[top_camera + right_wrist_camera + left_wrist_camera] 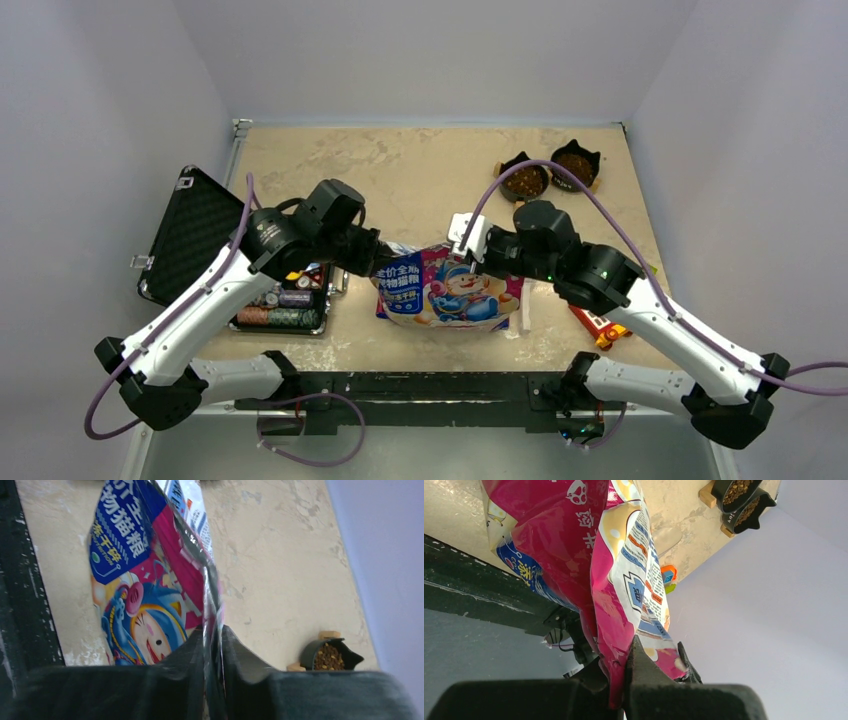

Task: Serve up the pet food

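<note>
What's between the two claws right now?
The pet food bag, pinched at opposite edges by the left claw and right claw, shown in the top view.

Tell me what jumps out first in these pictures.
A bright pink bag is held up above the table, pinched on one side by the left gripper and on the other by the right gripper. Two black bowls of brown kibble stand at the far right corner.
</note>
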